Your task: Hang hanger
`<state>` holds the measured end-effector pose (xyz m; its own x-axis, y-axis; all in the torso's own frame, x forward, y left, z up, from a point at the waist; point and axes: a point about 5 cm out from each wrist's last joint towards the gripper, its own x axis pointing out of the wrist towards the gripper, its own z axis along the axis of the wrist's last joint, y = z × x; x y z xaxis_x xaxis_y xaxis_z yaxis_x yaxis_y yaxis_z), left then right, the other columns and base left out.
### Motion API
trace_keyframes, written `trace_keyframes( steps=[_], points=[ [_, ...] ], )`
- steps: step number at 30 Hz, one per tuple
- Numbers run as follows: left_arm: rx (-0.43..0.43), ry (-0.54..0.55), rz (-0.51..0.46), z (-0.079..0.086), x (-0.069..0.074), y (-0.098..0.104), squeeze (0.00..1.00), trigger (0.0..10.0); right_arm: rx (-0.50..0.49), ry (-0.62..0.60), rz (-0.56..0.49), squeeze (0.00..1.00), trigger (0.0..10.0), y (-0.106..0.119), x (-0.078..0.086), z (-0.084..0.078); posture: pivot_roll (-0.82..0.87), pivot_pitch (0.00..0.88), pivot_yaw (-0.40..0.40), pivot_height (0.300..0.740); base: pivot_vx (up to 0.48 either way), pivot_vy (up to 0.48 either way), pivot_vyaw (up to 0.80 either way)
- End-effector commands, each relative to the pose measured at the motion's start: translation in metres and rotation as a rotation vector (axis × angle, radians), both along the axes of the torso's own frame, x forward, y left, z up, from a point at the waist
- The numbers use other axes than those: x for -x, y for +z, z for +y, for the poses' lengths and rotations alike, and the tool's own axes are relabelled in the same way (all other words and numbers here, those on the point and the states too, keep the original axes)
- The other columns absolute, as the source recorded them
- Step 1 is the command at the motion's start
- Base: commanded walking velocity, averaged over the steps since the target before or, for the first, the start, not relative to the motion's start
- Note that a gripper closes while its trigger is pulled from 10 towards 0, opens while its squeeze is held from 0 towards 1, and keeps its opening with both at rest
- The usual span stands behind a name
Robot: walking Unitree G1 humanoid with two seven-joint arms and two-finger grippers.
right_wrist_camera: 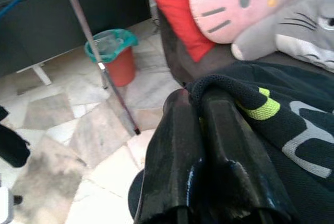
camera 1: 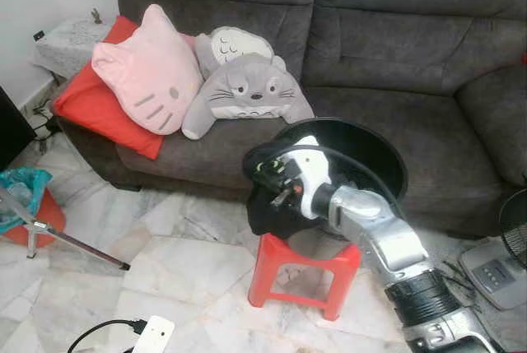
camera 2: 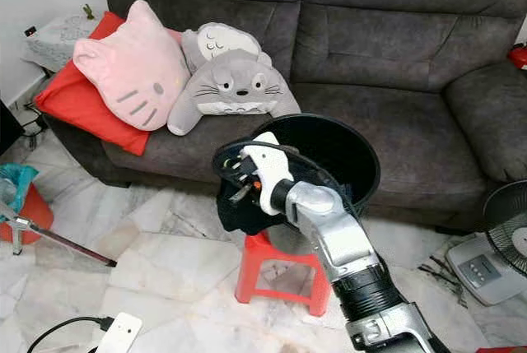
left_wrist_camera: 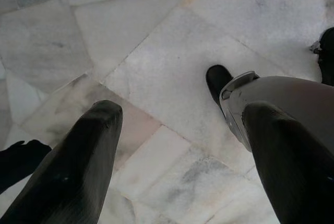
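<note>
Black garment, pinched by right gripper, over basin

Open marble floor left of the red stool — crossed by a tripod leg. Behind, blocked by the grey sofa, cushions piled on it — black basket atop the stool.

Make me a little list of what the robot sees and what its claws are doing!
right claw: shut on black garment at basket's rim
left claw: open, hanging over marble floor
basket: black, round, on red stool
sofa: dark grey, behind basket
cushions: pink cat cushion, grey cat cushion, red cushion
</note>
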<state>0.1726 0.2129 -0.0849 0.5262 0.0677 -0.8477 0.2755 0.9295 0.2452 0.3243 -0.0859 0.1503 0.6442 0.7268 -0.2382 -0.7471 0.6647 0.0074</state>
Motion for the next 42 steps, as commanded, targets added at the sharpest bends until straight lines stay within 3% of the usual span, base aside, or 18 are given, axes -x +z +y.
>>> trace_keyframes(
  steps=[1, 2, 8, 25, 38, 42],
  points=[
    [-0.008, -0.005, 0.021, 0.002, 0.006, -0.002, 0.0, 10.0, -0.015, 0.019, -0.016, 0.43, 10.0, 0.003, 0.003, -0.001, 0.07, 0.047, -0.014, 0.736, 0.0, 0.0, 0.0],
    [-0.008, -0.005, 0.022, 0.002, 0.006, -0.002, 0.0, 10.0, -0.013, 0.02, -0.016, 1.0, 10.0, 0.003, 0.004, -0.002, 0.07, 0.047, -0.014, 0.736, 0.0, 0.0, 0.0],
    [-0.008, -0.007, 0.026, 0.002, 0.007, -0.003, 0.0, 10.0, 0.01, 0.025, -0.019, 1.0, 10.0, 0.003, 0.004, -0.005, 0.07, 0.049, -0.014, 0.736, 0.0, 0.0, 0.0],
    [-0.007, -0.014, 0.038, 0.002, 0.009, -0.004, 0.0, 10.0, 0.133, 0.219, -0.063, 1.0, 10.0, 0.003, 0.021, -0.019, 0.06, 0.054, -0.014, 0.736, 0.0, 0.0, 0.0],
    [-0.011, -0.015, 0.042, 0.003, 0.011, -0.004, 0.0, 10.0, 0.184, 0.271, -0.077, 1.0, 10.0, 0.005, 0.034, -0.039, 0.05, 0.056, -0.008, 0.736, 0.0, 0.0, 0.0],
    [-0.011, -0.015, 0.042, 0.003, 0.011, -0.004, 0.0, 10.0, 0.215, 0.21, -0.091, 1.0, 10.0, 0.005, 0.036, -0.05, 0.05, 0.058, -0.011, 0.736, 0.0, 0.0, 0.0]
  ],
)
